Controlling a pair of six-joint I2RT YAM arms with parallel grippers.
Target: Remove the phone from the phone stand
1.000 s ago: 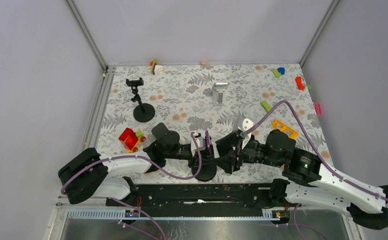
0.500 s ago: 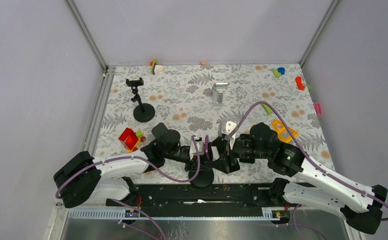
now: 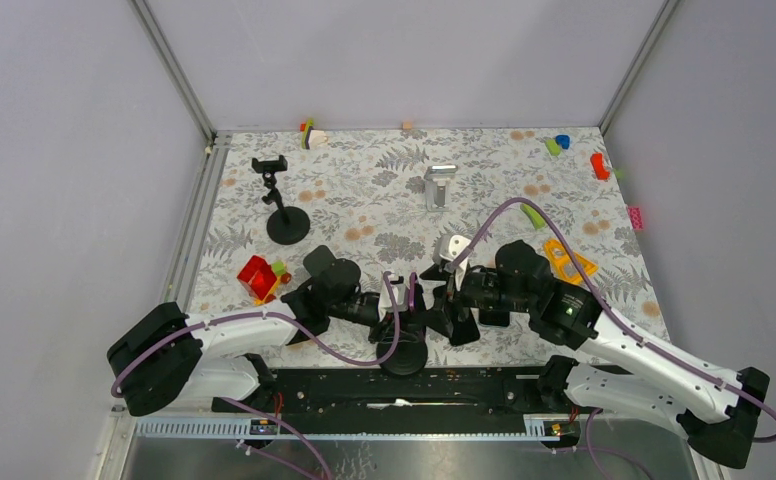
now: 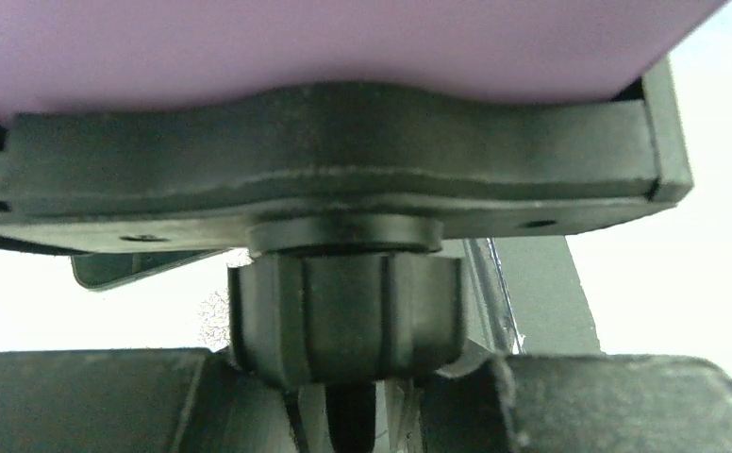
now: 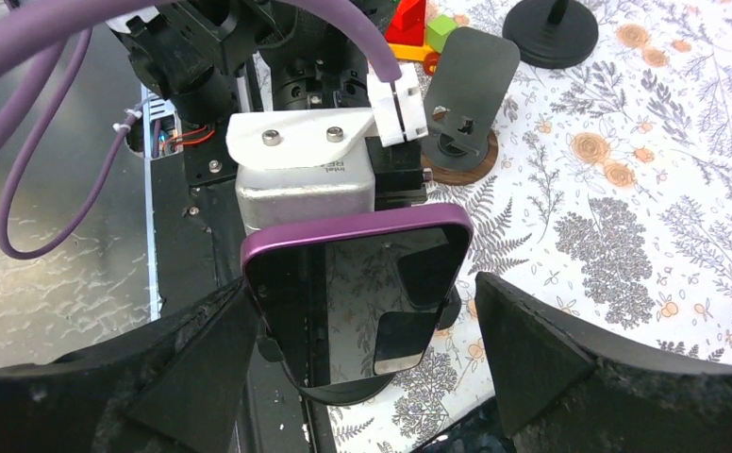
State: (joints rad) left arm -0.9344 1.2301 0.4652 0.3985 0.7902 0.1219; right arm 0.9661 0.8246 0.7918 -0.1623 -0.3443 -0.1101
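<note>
The phone, purple-edged with a dark glossy screen, sits upright in the cradle of the black phone stand. The stand's round base rests near the table's front edge. My left gripper is shut high on the stand's neck, just under the ribbed nut, with the phone's purple back above. My right gripper is open around the phone. One finger is close to the phone's left edge, the other stands apart on the right.
A black clamp stand is at the back left, a silver stand at the back middle, and a black plate stand on a wooden base just behind the left arm. Red and green blocks and an orange piece lie nearby.
My right gripper has moved down at the phone and opened wider, so its fingers now flank it. The left gripper stayed shut, and it and the stand shifted slightly toward the front.
</note>
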